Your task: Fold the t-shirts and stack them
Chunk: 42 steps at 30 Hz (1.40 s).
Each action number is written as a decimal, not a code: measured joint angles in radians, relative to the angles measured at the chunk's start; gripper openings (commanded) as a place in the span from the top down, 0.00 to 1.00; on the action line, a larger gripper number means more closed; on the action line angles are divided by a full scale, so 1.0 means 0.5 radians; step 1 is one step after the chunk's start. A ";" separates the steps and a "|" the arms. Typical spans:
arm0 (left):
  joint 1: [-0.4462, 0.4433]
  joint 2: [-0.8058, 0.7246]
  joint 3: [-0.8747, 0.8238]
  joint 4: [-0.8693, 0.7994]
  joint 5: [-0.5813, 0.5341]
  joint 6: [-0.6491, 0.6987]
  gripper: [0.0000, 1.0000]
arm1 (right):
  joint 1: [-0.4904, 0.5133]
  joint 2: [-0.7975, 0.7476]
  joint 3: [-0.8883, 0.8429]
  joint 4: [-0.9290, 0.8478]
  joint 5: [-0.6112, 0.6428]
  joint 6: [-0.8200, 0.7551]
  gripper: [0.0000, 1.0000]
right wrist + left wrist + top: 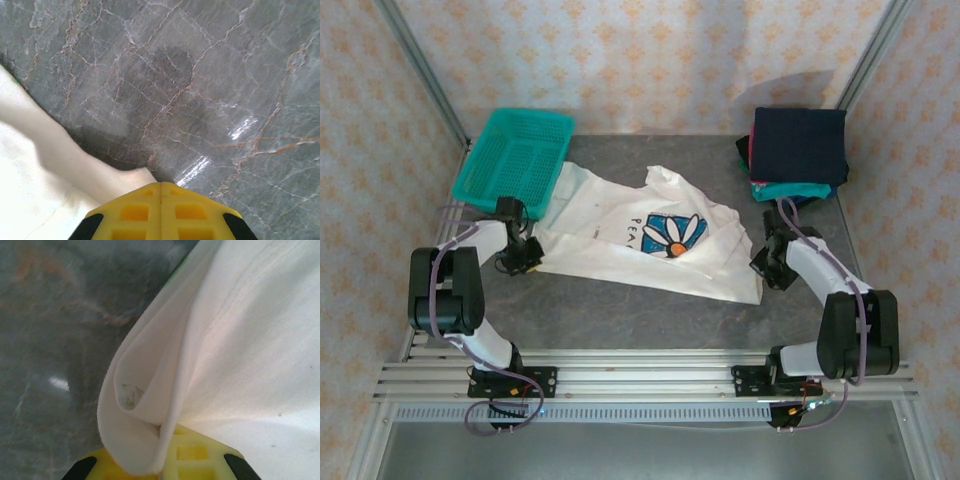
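A white t-shirt with a blue daisy print lies spread across the middle of the table. My left gripper is at its left edge. In the left wrist view its yellow jaws are shut on a doubled fold of the white cloth. My right gripper is at the shirt's right edge. Its jaws are shut tight together, with the corner of the white cloth ending right at their tips; no cloth shows in the seam. Folded t-shirts, navy on top with teal and red under it, are stacked at the back right.
A teal mesh basket sits at the back left, its near edge over the shirt's sleeve. Grey marbled tabletop lies bare in front of the shirt. Patterned walls close in the back and sides.
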 measured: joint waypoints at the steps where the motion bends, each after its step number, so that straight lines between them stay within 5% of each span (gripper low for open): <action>1: 0.000 -0.046 -0.047 -0.005 0.001 -0.002 0.92 | 0.000 -0.027 0.002 -0.022 -0.002 -0.003 0.89; 2: 0.000 -0.089 -0.088 -0.014 0.001 -0.010 0.92 | 0.000 -0.060 0.002 -0.043 -0.015 0.005 0.71; 4: 0.000 -0.158 -0.155 -0.040 0.004 -0.030 0.92 | -0.004 -0.139 -0.008 -0.058 -0.094 0.020 0.51; 12: 0.000 -0.263 -0.263 -0.065 0.032 -0.101 0.92 | -0.004 -0.426 -0.356 -0.002 -0.382 0.165 0.45; 14: 0.000 -0.287 -0.288 -0.063 0.038 -0.112 0.92 | -0.004 -0.300 -0.376 0.046 -0.409 0.187 0.50; 18: -0.009 -0.346 -0.343 -0.060 0.048 -0.146 0.92 | -0.004 -0.025 -0.333 0.092 -0.375 0.237 0.91; 20: -0.032 -0.369 -0.359 -0.060 0.051 -0.164 0.92 | -0.008 -0.027 -0.307 0.124 -0.311 0.278 0.98; 34: -0.424 -0.783 -0.712 -0.011 0.206 -0.548 0.92 | -0.575 -0.484 -0.298 -0.120 -0.078 0.256 1.00; 37: -0.538 -0.883 -0.782 -0.004 0.227 -0.661 0.87 | -0.710 -0.484 -0.299 -0.154 -0.078 0.204 0.82; 40: -0.640 -0.974 -0.825 -0.011 0.210 -0.771 0.65 | -0.795 -0.488 -0.299 -0.165 -0.057 0.136 0.58; 42: -0.700 -1.048 -0.826 -0.078 0.194 -0.829 0.51 | -0.822 -0.510 -0.295 -0.166 -0.057 0.083 0.52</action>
